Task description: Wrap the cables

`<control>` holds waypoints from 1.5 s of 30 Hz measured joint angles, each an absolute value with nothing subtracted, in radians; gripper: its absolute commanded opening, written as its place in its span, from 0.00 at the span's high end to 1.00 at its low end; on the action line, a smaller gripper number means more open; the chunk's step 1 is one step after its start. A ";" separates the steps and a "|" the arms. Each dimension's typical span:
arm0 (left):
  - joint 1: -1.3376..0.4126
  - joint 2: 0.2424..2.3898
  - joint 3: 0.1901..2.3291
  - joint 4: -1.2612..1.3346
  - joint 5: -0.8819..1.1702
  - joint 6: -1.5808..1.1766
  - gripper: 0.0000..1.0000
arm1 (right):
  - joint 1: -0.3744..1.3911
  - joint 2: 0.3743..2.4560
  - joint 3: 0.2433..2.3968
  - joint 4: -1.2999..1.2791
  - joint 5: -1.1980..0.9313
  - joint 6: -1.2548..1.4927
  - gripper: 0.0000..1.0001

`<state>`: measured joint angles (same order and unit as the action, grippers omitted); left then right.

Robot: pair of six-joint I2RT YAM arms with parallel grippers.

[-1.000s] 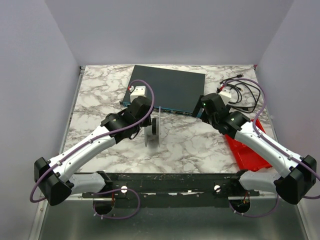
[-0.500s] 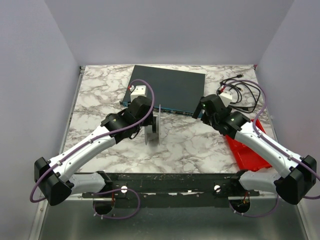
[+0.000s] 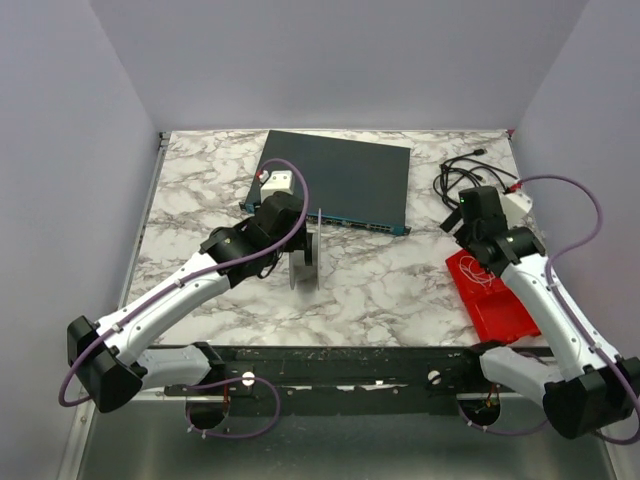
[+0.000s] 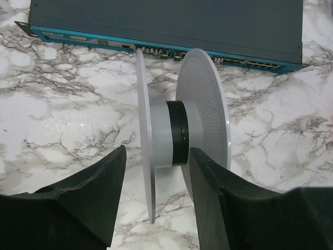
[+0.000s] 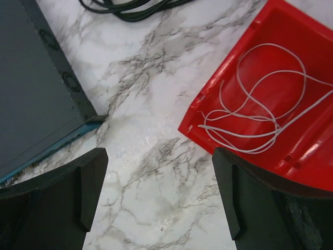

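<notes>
Lying looped inside the red plastic tray [image 5: 218,86], the thin white wire [image 5: 253,101] sits beside the right gripper [image 5: 158,156], whose jaws gape wide. The left gripper [image 4: 156,156], jaws parted, straddles an upright grey two-disc spool [image 4: 203,104].

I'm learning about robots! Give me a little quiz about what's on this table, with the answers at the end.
1. Which gripper has the white plastic spool between its jaws?
2. True or false: the right gripper is holding the thin white wire.
3. Where is the wire? A: loose in the red plastic tray. B: wound on the spool. C: hanging from the right gripper.
Key: 1, the left gripper. 2, false: its jaws are open and empty. 3, A.
</notes>
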<state>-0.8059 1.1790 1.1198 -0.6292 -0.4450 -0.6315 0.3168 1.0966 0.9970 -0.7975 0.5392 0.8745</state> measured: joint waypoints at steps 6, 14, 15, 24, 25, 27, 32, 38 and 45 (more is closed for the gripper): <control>-0.797 1.163 1.120 -0.627 -0.442 -0.628 0.46 | 0.219 1.018 0.945 -0.814 0.556 0.896 0.21; -0.785 1.139 1.120 -0.616 -0.434 -0.625 0.46 | 0.176 1.024 0.856 -0.820 0.557 1.034 0.23; -0.783 1.138 1.120 -0.615 -0.433 -0.624 0.46 | 0.173 1.026 0.851 -0.817 0.556 1.050 0.24; -0.779 1.125 1.120 -0.607 -0.424 -0.614 0.46 | 0.085 1.066 0.781 -0.779 0.553 1.136 0.29; -0.778 1.123 1.120 -0.607 -0.422 -0.613 0.46 | 0.079 1.066 0.777 -0.774 0.549 1.142 0.30; -0.778 1.120 1.120 -0.607 -0.420 -0.611 0.47 | 0.070 1.066 0.770 -0.761 0.542 1.153 0.32; -0.773 1.118 1.120 -0.608 -0.414 -0.609 0.46 | 0.057 1.066 0.751 -0.734 0.541 1.168 0.50; -0.772 1.118 1.120 -0.608 -0.414 -0.609 0.46 | 0.050 1.066 0.743 -0.717 0.541 1.167 0.89; -0.766 1.117 1.121 -0.612 -0.411 -0.599 0.45 | 0.050 1.066 0.767 -0.713 0.539 1.121 0.99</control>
<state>-0.7662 1.1172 1.1213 -0.6121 -0.4114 -0.5987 0.0502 1.0657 0.7673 -0.7128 0.5392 1.1210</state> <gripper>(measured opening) 0.537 0.027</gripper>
